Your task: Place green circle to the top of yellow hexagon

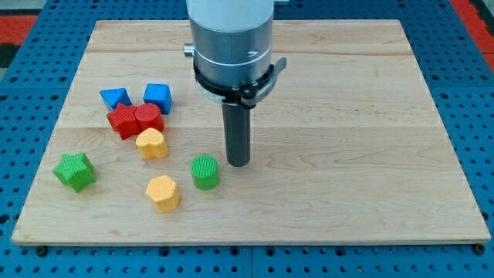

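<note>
The green circle is a short ribbed cylinder on the wooden board, below the board's middle. The yellow hexagon lies just to its lower left, a small gap apart. My tip rests on the board right of the green circle and slightly above it, close but with a narrow gap showing. The rod hangs straight down from the grey arm body at the view's top.
A yellow heart-shaped block lies above the hexagon. Two red blocks sit side by side above it, with two blue blocks above those. A green star lies at the left edge.
</note>
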`<state>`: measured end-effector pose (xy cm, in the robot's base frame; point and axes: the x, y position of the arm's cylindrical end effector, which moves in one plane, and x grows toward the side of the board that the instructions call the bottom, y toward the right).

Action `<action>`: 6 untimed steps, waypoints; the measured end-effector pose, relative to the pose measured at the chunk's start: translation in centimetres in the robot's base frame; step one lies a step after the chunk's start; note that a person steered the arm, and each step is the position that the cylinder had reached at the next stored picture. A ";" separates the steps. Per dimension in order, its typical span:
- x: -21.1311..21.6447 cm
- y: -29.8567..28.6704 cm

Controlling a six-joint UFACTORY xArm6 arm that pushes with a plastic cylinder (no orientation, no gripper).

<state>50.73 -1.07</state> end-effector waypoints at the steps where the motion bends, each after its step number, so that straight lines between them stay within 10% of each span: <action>1: 0.8 1.1; 6: 2.1 -11.5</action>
